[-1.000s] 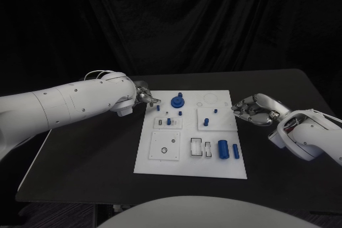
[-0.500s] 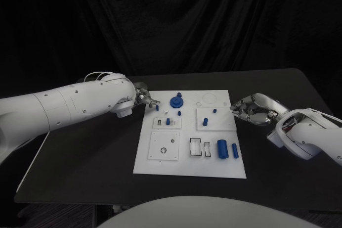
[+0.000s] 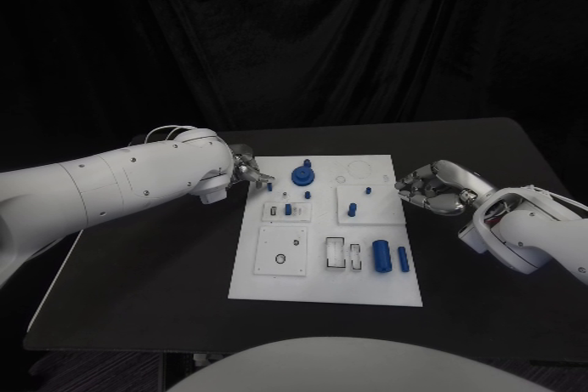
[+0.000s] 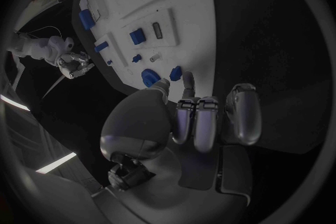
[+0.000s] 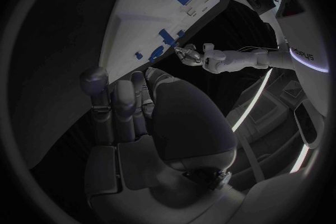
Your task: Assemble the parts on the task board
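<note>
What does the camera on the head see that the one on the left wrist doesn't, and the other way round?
Head view alone: the whole black table and both white arms reaching in from the sides. Left wrist view alone: the left hand from behind, close up, its fingertips beside a small blue piece at the board's edge; whether they grip it is unclear. Both: the white board, its blue parts and the right hand, curled with nothing in it.

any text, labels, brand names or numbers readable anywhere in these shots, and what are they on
One dark marking, on the robot's white body as the right wrist view shows it: a short word or logo, too blurred to read with certainty.
Task board: no readable print; its dark spots look like holes and outlines, not letters.
Blue parts, such as the large cylinder: no markings visible.
Left hand and right hand: no text visible.
</note>
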